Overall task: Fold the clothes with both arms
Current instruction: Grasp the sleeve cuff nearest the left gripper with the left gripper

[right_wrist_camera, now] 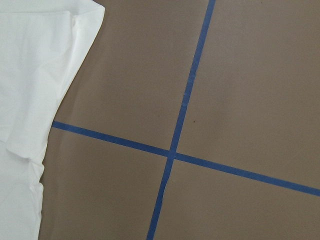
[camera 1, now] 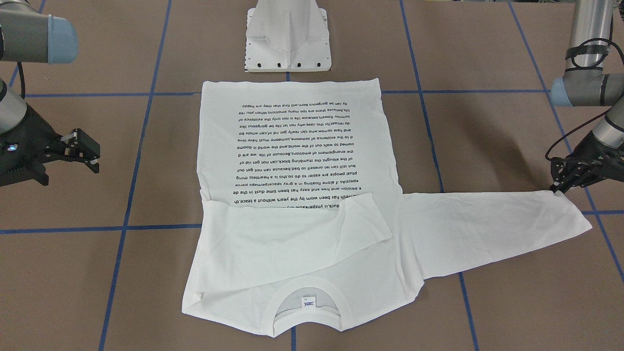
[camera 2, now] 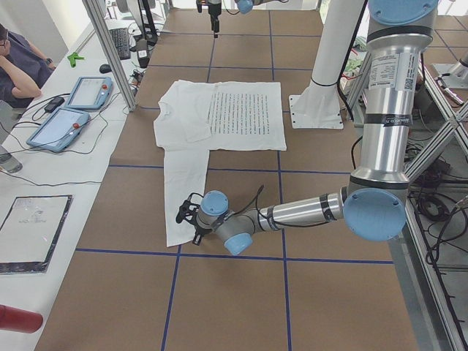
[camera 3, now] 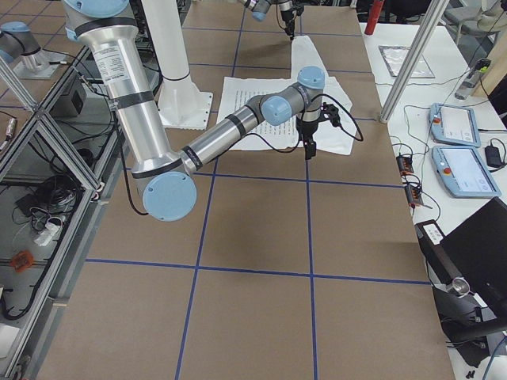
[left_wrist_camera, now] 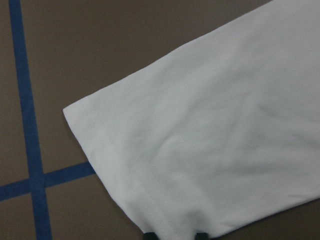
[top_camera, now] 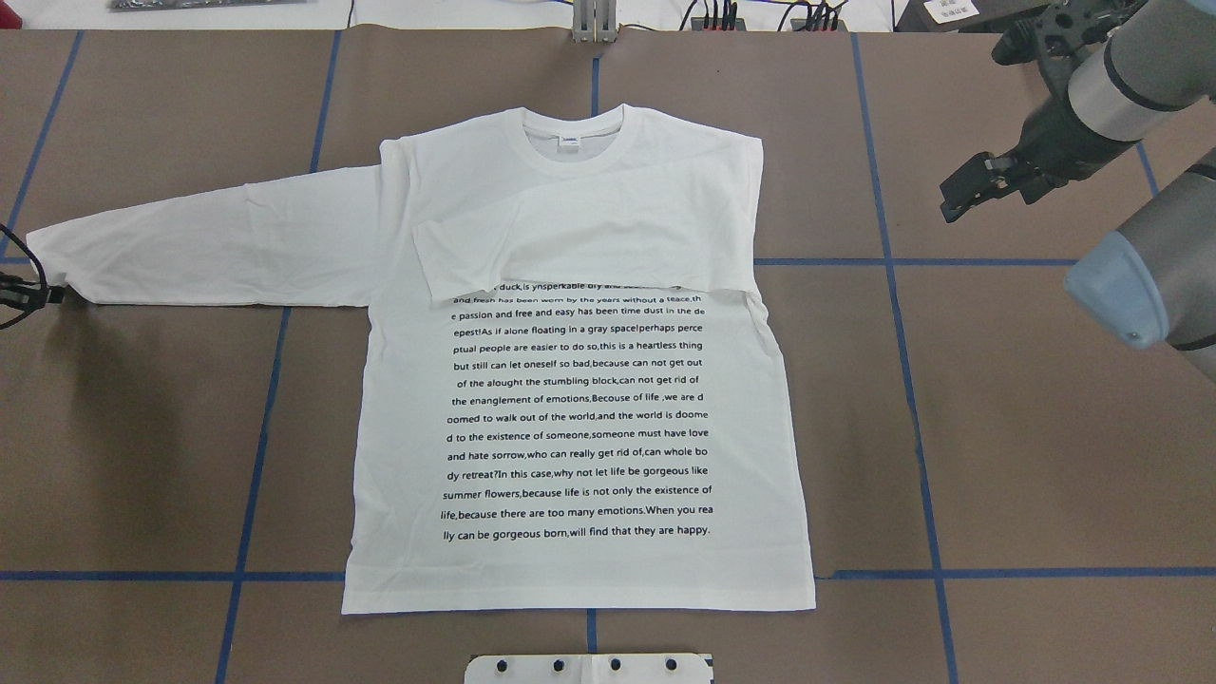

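Shirt (top_camera: 579,408) lying flat, left arm (camera 2: 307,208) stretching low, left pincer (camera 1: 558,189) touching cuff (left_wrist_camera: 115,150) beneath it, tips (left_wrist_camera: 200,235) slightly apart, grip unclear, right pincer (camera 1: 87,153) hovering agape, empty.

**Count of things at the table**

One white long-sleeved T-shirt (top_camera: 579,399) of thin fabric with dark printed text.

Two silver-grey tubular robot arms with light blue joint caps: left arm (camera 2: 307,208), right arm (camera 3: 230,131).

Two black finger grippers: left gripper (camera 1: 558,189), right gripper (camera 1: 90,157).

One white metal pedestal base (camera 1: 287,39).

Two blue-rimmed tablets: far tablet (camera 2: 89,93), near tablet (camera 2: 58,129).

One person (camera 2: 18,69).
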`<action>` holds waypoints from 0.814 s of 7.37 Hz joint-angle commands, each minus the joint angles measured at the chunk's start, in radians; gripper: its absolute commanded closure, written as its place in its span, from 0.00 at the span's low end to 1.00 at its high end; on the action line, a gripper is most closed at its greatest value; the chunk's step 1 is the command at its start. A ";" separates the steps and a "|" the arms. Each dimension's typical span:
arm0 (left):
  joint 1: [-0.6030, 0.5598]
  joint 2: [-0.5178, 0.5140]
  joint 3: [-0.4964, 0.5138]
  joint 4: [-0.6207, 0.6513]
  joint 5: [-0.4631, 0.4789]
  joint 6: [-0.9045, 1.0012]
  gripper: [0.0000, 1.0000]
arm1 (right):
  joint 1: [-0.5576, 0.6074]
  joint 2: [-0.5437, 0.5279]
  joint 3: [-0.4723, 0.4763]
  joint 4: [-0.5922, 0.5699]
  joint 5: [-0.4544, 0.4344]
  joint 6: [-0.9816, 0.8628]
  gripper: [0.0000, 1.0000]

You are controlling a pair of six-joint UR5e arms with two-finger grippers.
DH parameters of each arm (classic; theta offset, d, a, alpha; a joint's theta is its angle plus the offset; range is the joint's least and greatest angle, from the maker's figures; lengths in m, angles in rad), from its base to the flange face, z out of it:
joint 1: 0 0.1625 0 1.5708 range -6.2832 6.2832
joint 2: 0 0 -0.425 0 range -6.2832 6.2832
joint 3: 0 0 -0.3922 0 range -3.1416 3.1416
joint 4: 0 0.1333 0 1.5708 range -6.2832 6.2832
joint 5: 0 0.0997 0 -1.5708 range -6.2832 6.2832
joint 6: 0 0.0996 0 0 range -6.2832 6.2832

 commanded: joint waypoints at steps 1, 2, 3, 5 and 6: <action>-0.003 -0.019 -0.047 -0.012 -0.007 -0.041 1.00 | 0.000 0.002 0.000 0.000 -0.002 0.000 0.00; -0.001 -0.034 -0.064 -0.011 -0.009 -0.108 1.00 | 0.000 0.002 0.000 0.000 -0.002 0.000 0.00; -0.003 -0.056 -0.067 -0.011 -0.055 -0.161 1.00 | 0.000 0.002 0.005 0.000 -0.002 0.000 0.00; -0.001 -0.105 -0.145 -0.004 -0.148 -0.419 1.00 | 0.000 0.001 0.008 0.000 0.000 0.000 0.00; 0.000 -0.157 -0.183 -0.004 -0.149 -0.603 1.00 | 0.000 0.002 0.009 0.000 0.000 0.000 0.00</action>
